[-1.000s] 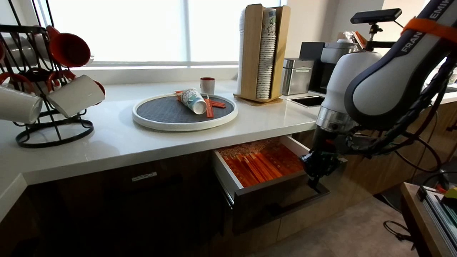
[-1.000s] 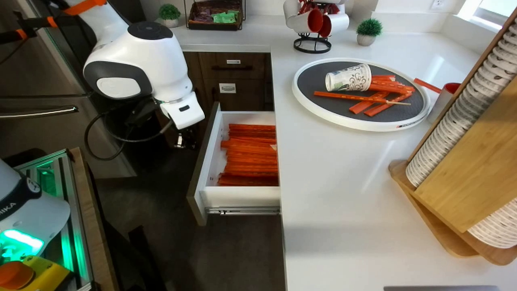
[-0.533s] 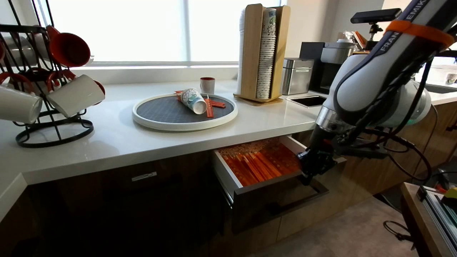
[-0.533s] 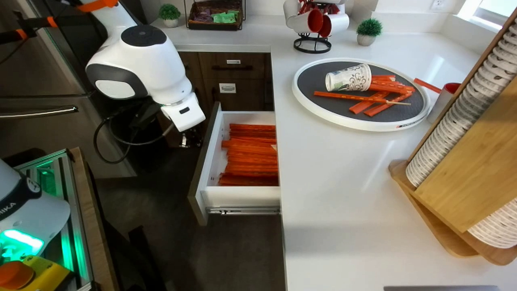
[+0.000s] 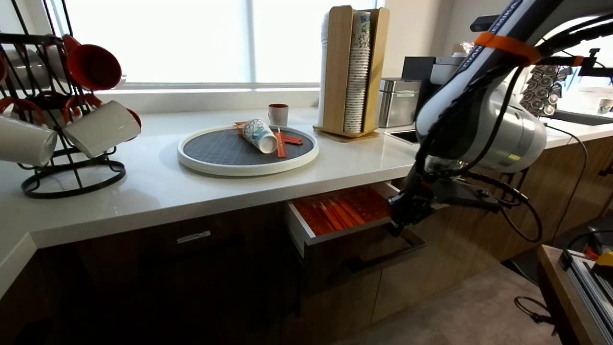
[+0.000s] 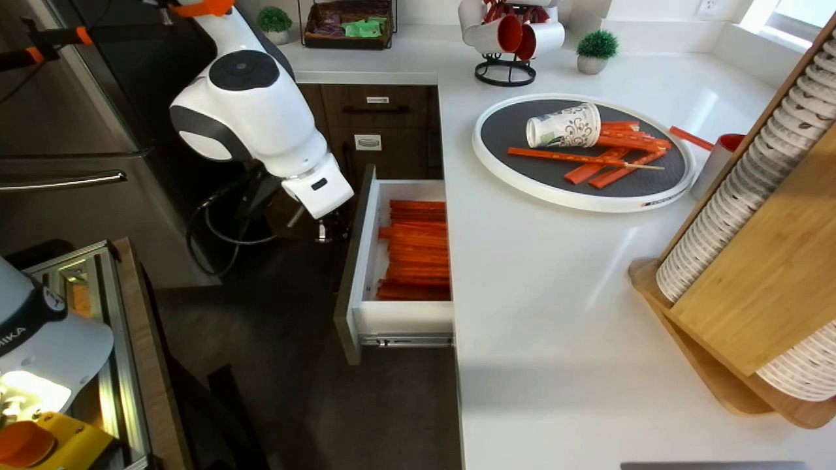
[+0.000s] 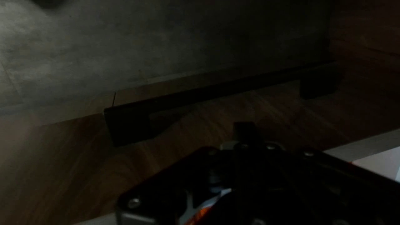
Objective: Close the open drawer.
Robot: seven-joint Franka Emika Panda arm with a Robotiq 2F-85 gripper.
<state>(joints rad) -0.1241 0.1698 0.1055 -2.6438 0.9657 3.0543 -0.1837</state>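
Drawer (image 6: 405, 320) sits further under counter (image 6: 555, 320) than a sec ago, but partly out; gripper (image 7: 245, 127), fingers together, at its front. Push prob. working; needs more, same dir.

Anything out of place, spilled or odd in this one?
Yes: a paper cup lies on its side on the tray beside scattered orange packets, as if tipped over, though perhaps placed so. The drawer stands open, but closing it is the task.

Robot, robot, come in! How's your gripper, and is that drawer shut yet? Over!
Gripper shut, at front of drawer; drawer partly open. Orange packets inside, apparently low enough to pass under counter. Over.
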